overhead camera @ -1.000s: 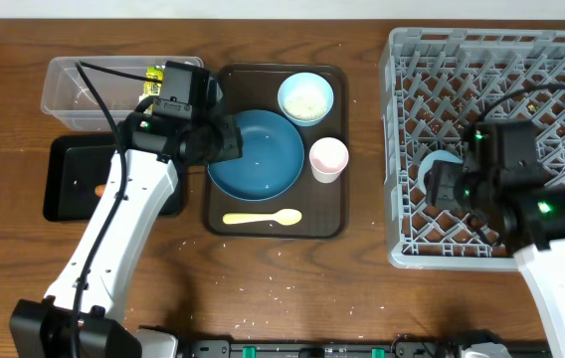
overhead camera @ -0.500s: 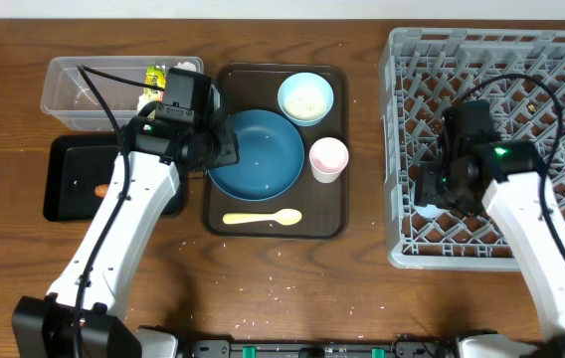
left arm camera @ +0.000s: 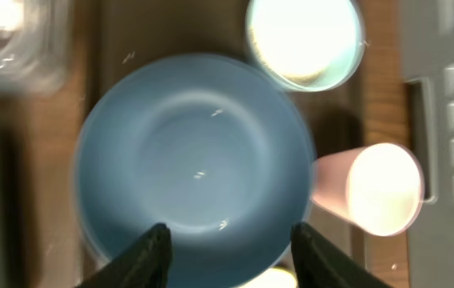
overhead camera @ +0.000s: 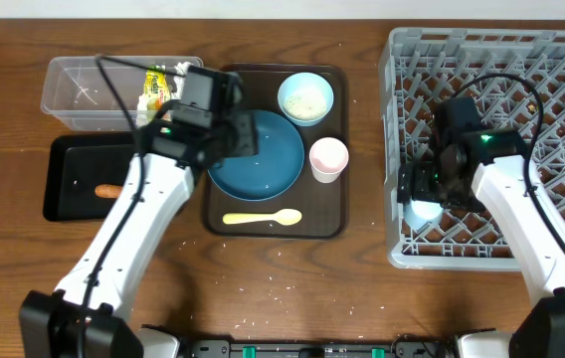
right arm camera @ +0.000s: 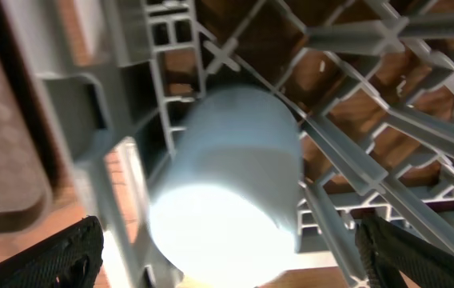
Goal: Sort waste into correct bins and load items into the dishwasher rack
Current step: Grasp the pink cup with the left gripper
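Dk brown wood-grain tbl (overhead camera: pixel 362 298); pale wall strip (overhead camera: pixel 263 8) along far edge.

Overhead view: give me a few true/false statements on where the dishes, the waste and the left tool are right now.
1. The small blue cup is inside the dishwasher rack. True.
2. The pink cup is in the rack too. False: it stands on the brown serving tray, beside the blue plate.
3. The yellow spoon lies on the serving tray. True.
4. The orange food piece is in the clear tub. False: it lies in the black tray.
5. The left tool is shut on the plate. False: it is open above the plate.
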Controlling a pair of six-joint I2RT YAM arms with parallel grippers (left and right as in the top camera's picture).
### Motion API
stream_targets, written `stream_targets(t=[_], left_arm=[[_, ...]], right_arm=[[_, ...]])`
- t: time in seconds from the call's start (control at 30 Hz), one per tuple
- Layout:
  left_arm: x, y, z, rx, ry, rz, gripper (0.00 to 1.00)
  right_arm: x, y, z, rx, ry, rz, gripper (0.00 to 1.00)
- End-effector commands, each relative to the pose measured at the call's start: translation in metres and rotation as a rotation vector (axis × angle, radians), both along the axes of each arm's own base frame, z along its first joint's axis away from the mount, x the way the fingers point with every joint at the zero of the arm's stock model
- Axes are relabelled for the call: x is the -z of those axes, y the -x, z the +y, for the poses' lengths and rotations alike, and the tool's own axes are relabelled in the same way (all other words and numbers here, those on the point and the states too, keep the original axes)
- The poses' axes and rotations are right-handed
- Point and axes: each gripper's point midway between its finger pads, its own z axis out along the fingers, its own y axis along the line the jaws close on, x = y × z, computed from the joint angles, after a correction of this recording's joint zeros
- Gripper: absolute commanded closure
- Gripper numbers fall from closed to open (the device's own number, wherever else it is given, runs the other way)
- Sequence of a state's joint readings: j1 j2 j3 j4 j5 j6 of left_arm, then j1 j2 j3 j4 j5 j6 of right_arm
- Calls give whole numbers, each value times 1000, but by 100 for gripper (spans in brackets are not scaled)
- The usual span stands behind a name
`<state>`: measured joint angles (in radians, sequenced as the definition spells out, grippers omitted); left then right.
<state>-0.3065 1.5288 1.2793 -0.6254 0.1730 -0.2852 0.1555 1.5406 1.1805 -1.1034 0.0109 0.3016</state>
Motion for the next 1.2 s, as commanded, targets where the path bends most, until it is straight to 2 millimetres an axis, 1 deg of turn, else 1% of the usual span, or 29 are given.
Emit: stream_targets(t=[0.0, 0.1, 0.17, 0.3, 0.4, 0.5, 0.53, 0.6, 0.67, 0.7, 0.73, 0.77, 0.83, 0.9, 0.97, 1.03, 1.1, 1.17], left_arm=[[16, -8, -24, 66, -16, -19, 43], [29, -20, -48, 108, -7, -43, 40], [45, -24, -64, 138, -7, -41, 40], [77, -23, -97, 203, -14, -16, 40], [97, -18, -112, 240, -32, 4, 39], [110, -16, -116, 245, -53, 21, 40], [113, -15, -116, 244, -57, 26, 43], [114, -15, -115, 244, -58, 30, 54], [114, -15, -115, 243, -57, 29, 75], [113, -16, -116, 240, -55, 27, 87], [113, -17, -116, 237, -51, 26, 92], [112, -17, -117, 231, -47, 26, 94], [105, -19, -119, 218, -25, 22, 94], [90, -22, -121, 204, 11, 12, 94], [67, -22, -125, 224, 89, -2, 94], [39, -20, -124, 234, 193, -7, 94], [10, -15, -118, 251, 324, 9, 94], [-21, -7, -111, 309, 469, 19, 94]], right_arm=[[-35, -14, 7, -9, -46, -109, 1], [-54, -16, 3, -22, -49, -173, 1], [-64, -15, -1, -18, -48, -210, 1], [-77, -12, -1, -26, -51, -253, 1], [-80, -10, -2, -28, -52, -261, 1], [-79, -8, -2, -28, -50, -252, 1], [-79, -8, -2, -28, -50, -251, 1], [-79, -7, -2, -28, -49, -249, 1], [-79, -7, -4, -26, -41, -249, 1], [-79, -7, -4, -25, -39, -249, 1], [-79, -7, -4, -26, -39, -249, 1], [-79, -7, -4, -26, -39, -250, 1], [-79, -8, -4, -26, -39, -251, 1], [-79, -9, -4, -26, -40, -257, 1], [-81, -13, -2, -28, -49, -273, 1], [-85, -20, 5, -38, -87, -307, 1], [-92, -30, 22, -105, -168, -358, 1], [-106, -41, 49, -222, -299, -432, 1]])
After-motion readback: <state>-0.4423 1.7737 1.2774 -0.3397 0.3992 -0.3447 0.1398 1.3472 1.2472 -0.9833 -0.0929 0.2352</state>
